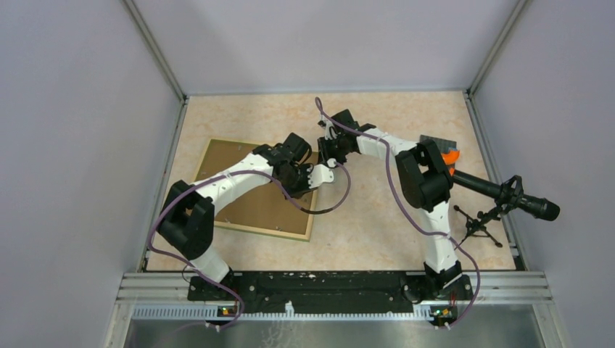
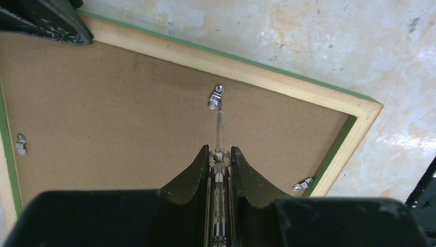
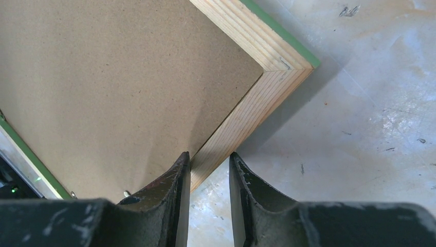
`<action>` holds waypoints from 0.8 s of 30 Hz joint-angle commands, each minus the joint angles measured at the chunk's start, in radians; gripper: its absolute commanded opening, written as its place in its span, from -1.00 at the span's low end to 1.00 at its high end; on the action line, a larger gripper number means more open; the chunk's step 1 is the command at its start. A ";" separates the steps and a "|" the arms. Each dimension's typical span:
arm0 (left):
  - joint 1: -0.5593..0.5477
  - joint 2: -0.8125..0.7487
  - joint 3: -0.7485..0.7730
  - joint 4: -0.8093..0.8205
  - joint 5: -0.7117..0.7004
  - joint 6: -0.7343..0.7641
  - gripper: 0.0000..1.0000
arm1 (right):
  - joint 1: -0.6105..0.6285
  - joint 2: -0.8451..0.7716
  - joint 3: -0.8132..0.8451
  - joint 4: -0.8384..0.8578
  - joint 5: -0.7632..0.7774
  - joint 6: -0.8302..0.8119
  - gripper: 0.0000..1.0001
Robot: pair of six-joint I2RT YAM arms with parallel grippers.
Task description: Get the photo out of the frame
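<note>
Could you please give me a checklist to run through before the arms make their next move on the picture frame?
1. The frame lies back up on the table: ok.
2. The left gripper is shut on the thin tool: ok.
3. Tool tip at the top clip: ok.
4. Clips turned off the backing board: not ok; the top clip and another clip lie over it.
5. The right gripper is clamped on the frame's rail: cannot tell; its fingers straddle it.
6. The photo is free: cannot tell, hidden.
</note>
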State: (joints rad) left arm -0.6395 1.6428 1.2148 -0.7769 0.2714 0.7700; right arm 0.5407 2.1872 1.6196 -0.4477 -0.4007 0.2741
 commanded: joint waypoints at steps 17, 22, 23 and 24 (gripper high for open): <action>0.092 -0.057 0.084 -0.073 0.008 -0.095 -1.00 | -0.149 0.299 0.411 -0.074 0.106 -0.201 -0.67; 0.156 -0.051 0.121 -0.096 0.032 -0.139 -1.00 | -0.178 0.283 0.525 -0.065 0.042 -0.269 -0.19; 0.170 -0.049 0.130 -0.100 0.044 -0.144 -1.00 | -0.180 0.259 0.523 -0.066 0.018 -0.269 0.01; 0.181 -0.047 0.136 -0.102 0.054 -0.144 -1.00 | -0.180 0.230 0.517 -0.071 -0.004 -0.269 0.16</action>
State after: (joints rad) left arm -0.5026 1.6314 1.2926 -0.8581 0.2737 0.6621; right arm 0.3862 2.4645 2.1029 -0.5079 -0.4000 0.0914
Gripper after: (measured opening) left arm 0.216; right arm 0.462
